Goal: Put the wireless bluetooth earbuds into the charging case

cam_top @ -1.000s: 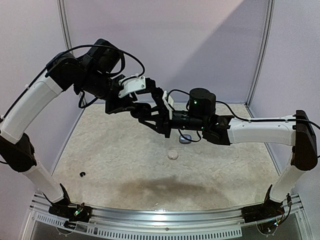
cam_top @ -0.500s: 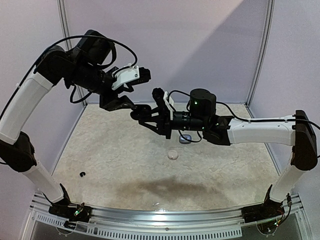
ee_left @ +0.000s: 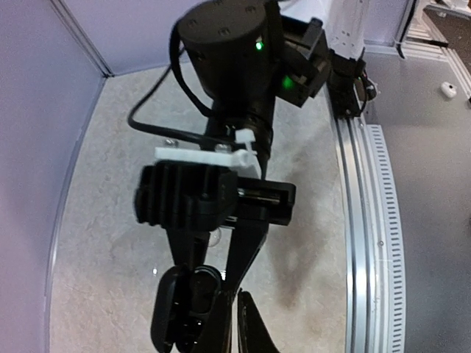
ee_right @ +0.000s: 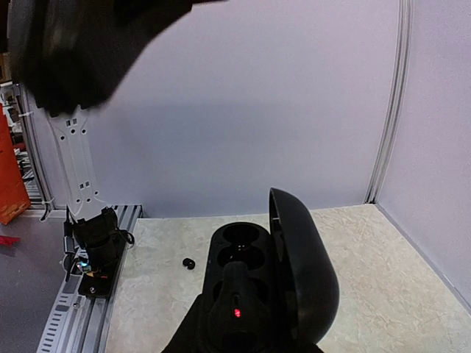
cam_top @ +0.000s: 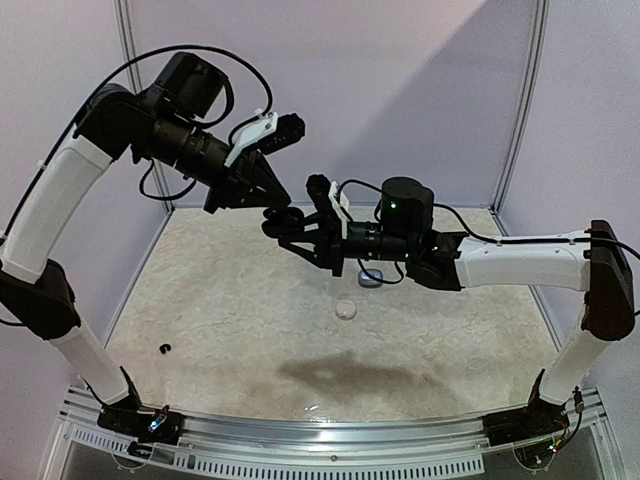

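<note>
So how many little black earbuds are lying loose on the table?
1: a black earbud at the front left of the table; others may be hidden from view.

A pale, marbled beige worktop (cam_top: 220, 300) carries a darker patch (cam_top: 340, 372) near the middle of its near edge. A ribbed aluminium rail (cam_top: 330, 432) runs along that edge. Plain lilac walls (cam_top: 400, 90) close the far and side edges, with a metal post (cam_top: 127, 50) at the far left corner and another post (cam_top: 525, 100) at the far right.
</note>
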Motion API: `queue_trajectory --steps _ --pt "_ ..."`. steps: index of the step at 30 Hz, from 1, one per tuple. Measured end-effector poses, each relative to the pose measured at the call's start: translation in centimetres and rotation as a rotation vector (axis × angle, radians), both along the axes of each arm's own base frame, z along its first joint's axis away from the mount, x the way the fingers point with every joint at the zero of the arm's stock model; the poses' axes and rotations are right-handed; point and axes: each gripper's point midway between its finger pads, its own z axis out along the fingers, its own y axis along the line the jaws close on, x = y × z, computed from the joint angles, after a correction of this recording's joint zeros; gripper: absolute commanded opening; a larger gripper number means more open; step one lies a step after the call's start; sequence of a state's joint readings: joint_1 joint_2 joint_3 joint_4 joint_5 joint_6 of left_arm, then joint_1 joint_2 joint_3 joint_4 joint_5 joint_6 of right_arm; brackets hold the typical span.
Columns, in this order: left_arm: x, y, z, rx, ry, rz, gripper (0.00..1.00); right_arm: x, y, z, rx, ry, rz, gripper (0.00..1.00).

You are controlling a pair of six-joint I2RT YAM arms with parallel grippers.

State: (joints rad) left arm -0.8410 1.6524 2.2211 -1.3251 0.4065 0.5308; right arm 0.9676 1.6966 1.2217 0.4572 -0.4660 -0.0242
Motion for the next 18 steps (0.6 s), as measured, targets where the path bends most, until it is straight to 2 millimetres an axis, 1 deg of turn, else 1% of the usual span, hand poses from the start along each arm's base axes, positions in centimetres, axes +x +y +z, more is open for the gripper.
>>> queue_trajectory --steps 2,6,10,13,16,18 --pt "-0.3 -0.2 -1.4 0.022 0.040 -0.020 0.06 0.0 0.0 0.0 -0.001 -0.005 0.000 0.11" --pt "-0.5 -0.1 -4.2 0.067 0.111 -0.040 0.15 0.0 0.0 0.0 -0.001 -0.009 0.000 0.12" --pt "0.0 0.7 -5.6 0.076 0.151 -0.042 0.18 0.0 0.0 0.2 0.006 -0.013 0.000 0.11" --pt "-0.4 1.3 -6.1 0.069 0.154 -0.062 0.18 0.0 0.0 0.3 0.011 -0.016 0.000 0.12" --pt "-0.9 1.5 -5.9 0.041 0.143 -0.089 0.19 0.0 0.0 0.4 0.012 -0.017 0.000 0.11" --pt "-1.2 1.6 -5.3 0.011 0.131 -0.108 0.25 0.0 0.0 0.4 0.012 -0.017 0.000 0.12"
